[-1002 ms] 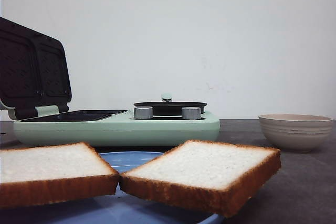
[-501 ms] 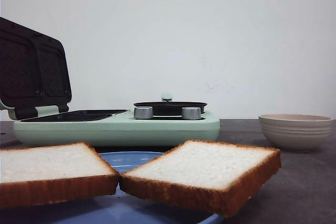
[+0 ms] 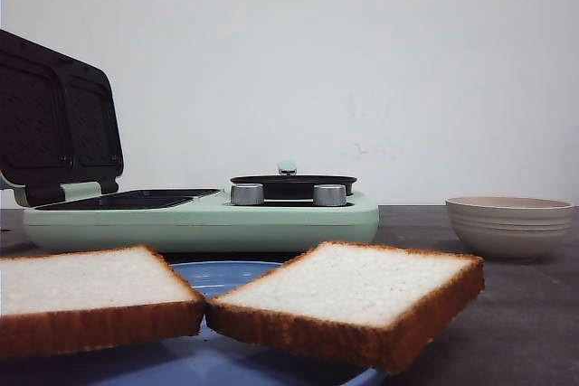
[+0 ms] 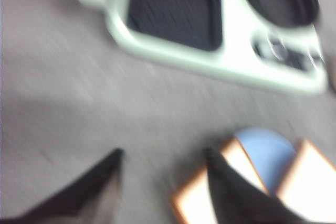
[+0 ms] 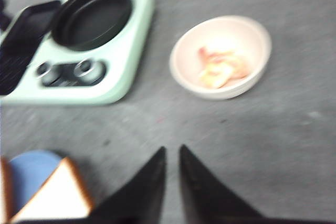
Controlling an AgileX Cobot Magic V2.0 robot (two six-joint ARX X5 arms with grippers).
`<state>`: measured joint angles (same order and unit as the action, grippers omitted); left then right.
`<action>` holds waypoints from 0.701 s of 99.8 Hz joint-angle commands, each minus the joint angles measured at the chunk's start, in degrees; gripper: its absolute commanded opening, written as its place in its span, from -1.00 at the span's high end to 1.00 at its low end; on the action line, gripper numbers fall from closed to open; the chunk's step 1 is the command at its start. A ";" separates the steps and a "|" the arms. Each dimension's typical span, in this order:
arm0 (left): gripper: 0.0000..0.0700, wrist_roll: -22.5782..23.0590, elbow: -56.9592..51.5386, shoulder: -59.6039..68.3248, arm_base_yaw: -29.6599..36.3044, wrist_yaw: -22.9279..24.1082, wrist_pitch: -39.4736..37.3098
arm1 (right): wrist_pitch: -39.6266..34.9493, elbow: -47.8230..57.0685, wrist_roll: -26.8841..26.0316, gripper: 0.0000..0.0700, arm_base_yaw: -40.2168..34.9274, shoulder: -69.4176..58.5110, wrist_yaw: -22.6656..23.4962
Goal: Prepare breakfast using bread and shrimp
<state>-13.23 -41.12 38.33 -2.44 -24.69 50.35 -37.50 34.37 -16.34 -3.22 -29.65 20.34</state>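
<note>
Front view: two slices of bread, left slice [image 3: 90,296] and right slice [image 3: 348,300], sit on a blue plate [image 3: 217,276] closest to the camera, corners just about touching. Neither arm shows up here.
Appliance: mint-green sandwich maker [image 3: 199,219] behind the plate, lid [image 3: 59,119] tipped up, dark grill tray [image 3: 127,198] exposed, round pan [image 3: 292,185] on its right half.
Shrimp: pale pinkish pieces [image 5: 220,66] in the beige bowl [image 5: 220,56], off to the right of the appliance. Too blurry to count.
Left end effector [image 4: 163,182]: fingers spread wide, nothing between them. One finger [image 4: 226,187] overlaps the nearer slice [image 4: 205,192] in its wrist view; whether it's touching I can't tell.
Right end effector [image 5: 170,171]: fingers nearly pressed together, only a thin slit, holding nothing, over bare counter [image 5: 262,140].
Key relation: bread lies just ahead of the left end effector, grill tray beyond it, so I'd say your left arm is the nearer one for the bread, and the right for the bowl.
Room: open counter between plate and appliance. Watch the raised lid and the plate rim.
</note>
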 commanded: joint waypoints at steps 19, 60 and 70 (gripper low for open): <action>-0.29 5.27 -0.83 9.35 0.37 -4.07 5.84 | -1.33 0.85 0.50 -0.22 -0.02 -1.79 6.86; -0.29 5.35 -0.81 22.05 5.62 -9.64 5.95 | -1.73 0.85 0.55 -0.22 -0.02 -1.68 8.79; -0.29 5.81 -0.81 24.74 7.37 -9.64 5.81 | -1.73 0.85 0.63 -0.22 -0.02 -1.68 8.79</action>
<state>-8.38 -41.12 61.30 4.10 -34.02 56.40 -39.64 34.37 -16.32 -3.22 -31.16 28.91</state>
